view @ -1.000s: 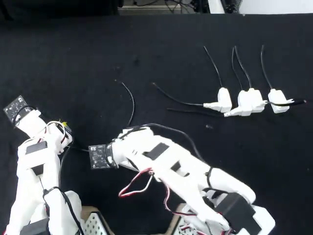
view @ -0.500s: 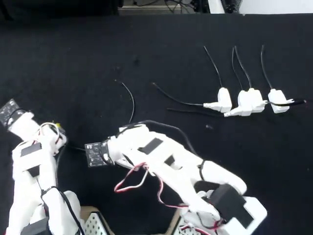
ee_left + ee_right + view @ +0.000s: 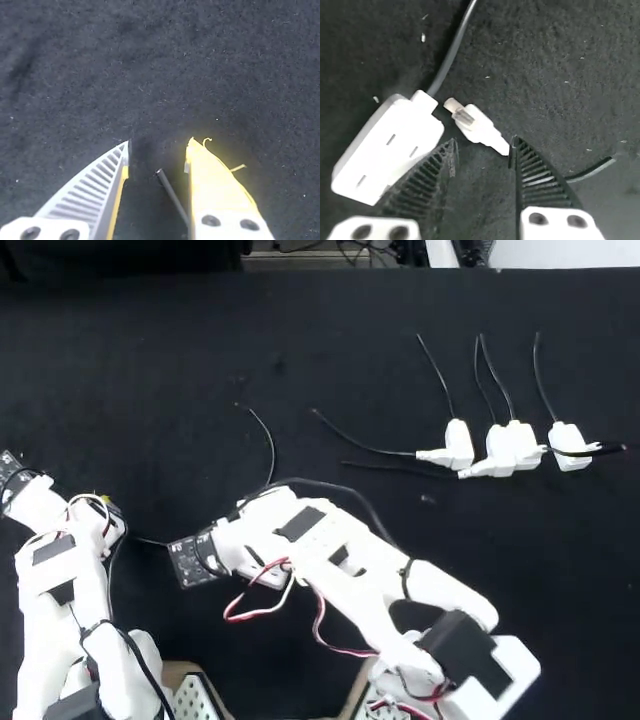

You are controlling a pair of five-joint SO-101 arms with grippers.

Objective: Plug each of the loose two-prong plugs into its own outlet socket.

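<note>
A white two-prong plug lies on the black tabletop, just beside the cord end of a white outlet block whose slotted face points up. Both sit under the right arm's wrist, near and left of centre. The right claw hangs over the plug with its fingers partly open to either side of it, gripping nothing.

The step in hand looks like the pickup of this plug. The next move calls for lowering and closing on the plug's body, then turning it so the prongs, which I cannot make out, meet a pair of slots.

At the near left edge, the left claw is partly open over bare cloth, with a black wire end lying loose between its fingers.

Far right, four plug-and-socket sets look already joined.
</note>
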